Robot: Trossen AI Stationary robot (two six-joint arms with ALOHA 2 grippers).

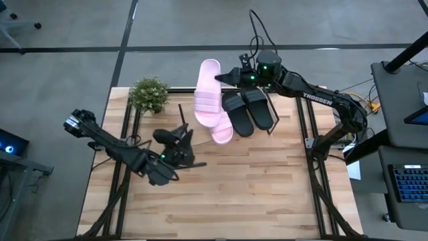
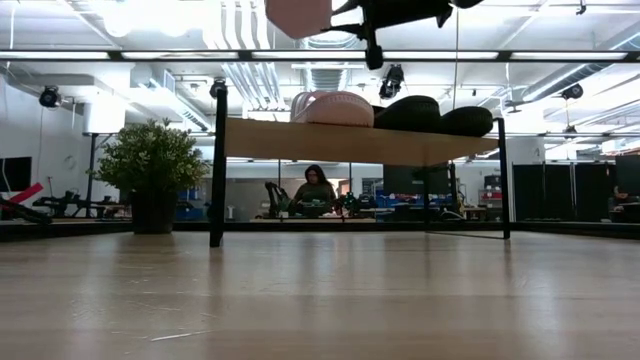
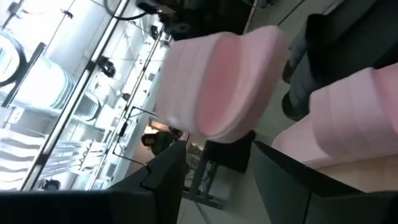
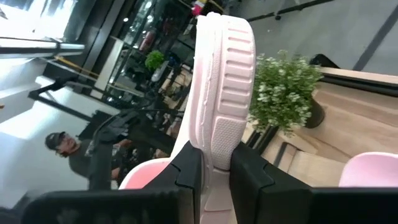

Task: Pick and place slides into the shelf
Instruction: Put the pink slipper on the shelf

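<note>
The shelf stands at the table's far middle on thin black legs. On its board lie one pale pink slide and two black slides side by side. My right gripper is shut on the second pink slide and holds it above the shelf's left part, high in the low view. My left gripper hovers over the table left of the shelf. It stands open with nothing between its fingers and faces the pink slides. My right gripper pinches the pink slide's sole between its two fingers. One finger lies on the ribbed underside, the other on the opposite face. The fingers come about level from the table's right, at the slide's side edge. The slide is lifted clear above the shelf.
A potted green plant stands at the table's far left corner, beside the shelf's left leg. The light wood tabletop stretches toward the near edge. A person sits in the room beyond the table.
</note>
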